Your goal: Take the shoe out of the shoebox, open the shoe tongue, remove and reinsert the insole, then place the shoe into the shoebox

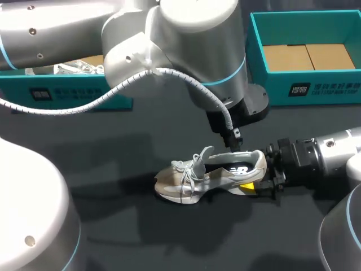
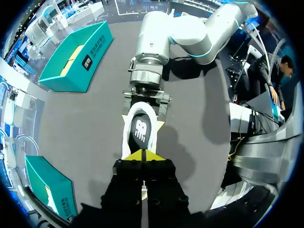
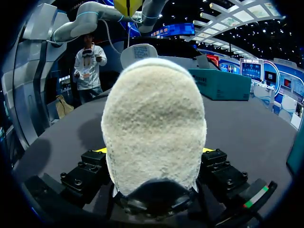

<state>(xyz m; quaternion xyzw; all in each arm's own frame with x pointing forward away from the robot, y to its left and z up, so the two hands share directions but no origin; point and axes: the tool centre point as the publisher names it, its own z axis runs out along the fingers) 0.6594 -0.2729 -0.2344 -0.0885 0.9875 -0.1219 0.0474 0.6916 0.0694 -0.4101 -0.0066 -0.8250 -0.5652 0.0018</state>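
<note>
A beige and white shoe (image 1: 189, 180) stands on the dark table, toe to the left. My right gripper (image 1: 255, 176) comes in from the right and is shut wide on the shoe's heel (image 3: 154, 123), a yellow tip on each side (image 2: 161, 124). My left gripper (image 1: 234, 145) hangs over the shoe's opening, its yellow tips (image 2: 142, 154) pinched together above the black insole (image 2: 141, 130). The insole (image 1: 238, 168) lies inside the shoe, logo side showing. An open teal shoebox (image 1: 256, 51) with a cardboard floor stands at the back right.
A second teal box (image 1: 67, 93) at the back left holds another shoe with white laces and is partly hidden by my left arm. Bare dark table lies in front of the shoe and to its left.
</note>
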